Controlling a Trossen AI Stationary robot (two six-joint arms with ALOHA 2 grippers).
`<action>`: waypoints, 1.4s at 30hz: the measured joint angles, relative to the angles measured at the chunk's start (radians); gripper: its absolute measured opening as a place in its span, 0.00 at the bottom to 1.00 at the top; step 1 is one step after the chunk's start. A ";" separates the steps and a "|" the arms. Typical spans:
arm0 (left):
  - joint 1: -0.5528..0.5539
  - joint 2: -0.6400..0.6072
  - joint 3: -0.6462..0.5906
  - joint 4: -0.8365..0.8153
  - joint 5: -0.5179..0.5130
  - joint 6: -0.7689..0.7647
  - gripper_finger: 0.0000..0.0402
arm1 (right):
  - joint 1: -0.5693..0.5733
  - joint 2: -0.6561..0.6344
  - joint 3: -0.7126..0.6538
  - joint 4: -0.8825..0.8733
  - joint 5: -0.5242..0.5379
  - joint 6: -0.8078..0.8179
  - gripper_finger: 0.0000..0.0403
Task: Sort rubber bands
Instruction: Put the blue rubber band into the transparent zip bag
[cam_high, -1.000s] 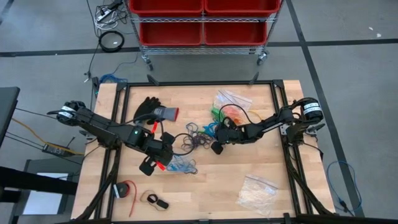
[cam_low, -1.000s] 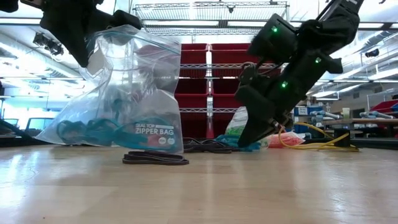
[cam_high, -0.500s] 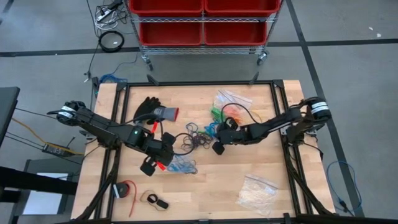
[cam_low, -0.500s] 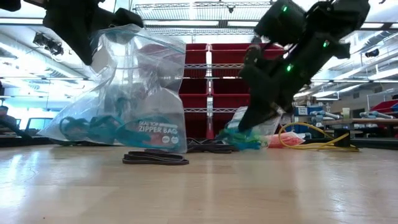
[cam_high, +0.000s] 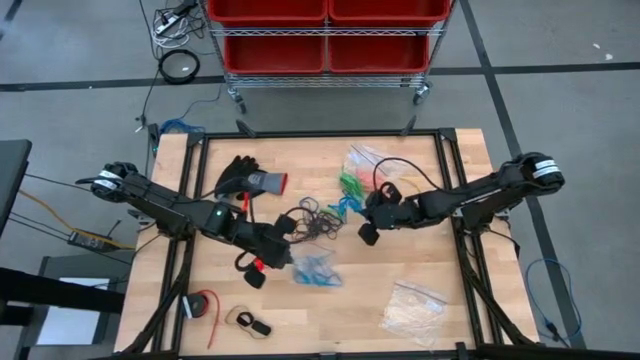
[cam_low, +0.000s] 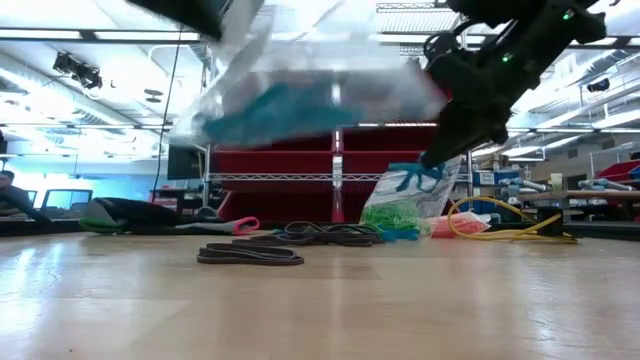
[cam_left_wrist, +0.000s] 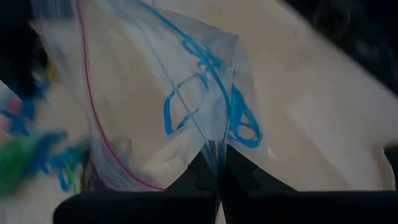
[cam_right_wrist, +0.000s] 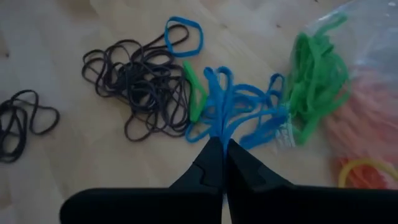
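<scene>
Since a second ago, the left claw (cam_high: 290, 262) has lifted its clear bag (cam_high: 318, 268) off the tabletop (cam_high: 400, 330), and the right claw (cam_high: 362, 212) has drawn back with blue rubber bands (cam_high: 347, 205).

Low view: the bag (cam_low: 310, 100) hangs raised, blue bands inside.

Left wrist view: the left claw (cam_left_wrist: 217, 163) is clamped on the bag's edge.

Right wrist view: the right claw (cam_right_wrist: 219, 144) is pinched on blue bands (cam_right_wrist: 239, 115); black bands (cam_right_wrist: 140, 87) lie just beyond it, green bands (cam_right_wrist: 317, 78) beside.

Black rubber bands (cam_right_wrist: 140, 84) lie tangled on wood beside blue (cam_right_wrist: 239, 115) and green loops (cam_right_wrist: 314, 81)
</scene>
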 joint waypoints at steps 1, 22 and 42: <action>0.000 0.000 0.000 0.041 0.000 0.000 0.03 | 0.004 -0.001 0.000 0.001 0.001 0.001 0.00; 0.002 -0.001 0.001 0.432 -0.055 0.047 0.03 | 0.043 0.002 0.000 0.001 0.004 0.001 0.00; 0.003 0.000 0.000 -0.214 -0.212 -0.087 0.03 | 0.052 0.002 0.000 0.027 0.004 0.018 0.02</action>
